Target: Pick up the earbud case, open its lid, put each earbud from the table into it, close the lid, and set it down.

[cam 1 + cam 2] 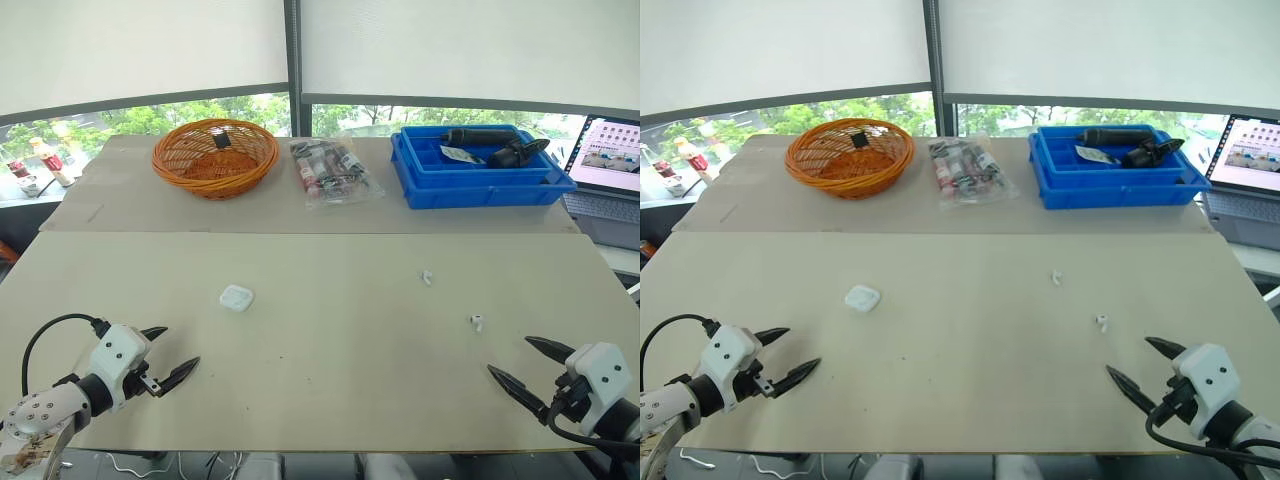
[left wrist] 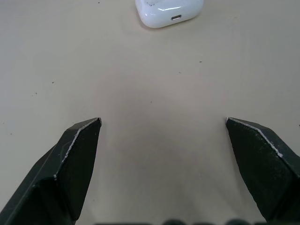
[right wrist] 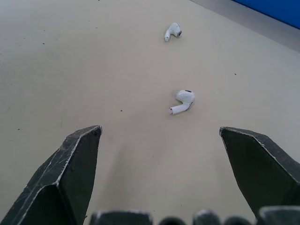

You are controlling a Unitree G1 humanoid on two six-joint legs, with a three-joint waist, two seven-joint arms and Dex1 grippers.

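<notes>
White and small, the earbud case (image 1: 237,297) lies flat on the beige table (image 1: 330,400) in the head view, left of centre. It is a little beyond the left gripper (image 1: 175,350), whose two black fingers are spread wide with nothing between them. The far earbud (image 1: 427,276) and the near earbud (image 1: 477,322) lie loose on the right half, apart from each other and well apart from the case. The right gripper (image 1: 510,357) hovers just short of the near one, likewise spread and empty. By this evidence nothing is done yet: pick-up, lid, both earbuds, closing and set-down all remain.

Along the far edge sit a wicker basket (image 1: 215,155), a clear bag (image 1: 333,172) of small items, a blue tray (image 1: 480,185) holding dark tools, and a laptop (image 1: 610,160) at far right. All are well clear of the working area, and nothing blocks either reach.

From the left wrist view, the case sits ahead of the parted fingertips, lid apparently closed, port end facing the camera.

From the right wrist view, the near earbud lies just ahead between the parted fingers, the far one further on. Both are tiny and rounded, so I judge they could slip.
</notes>
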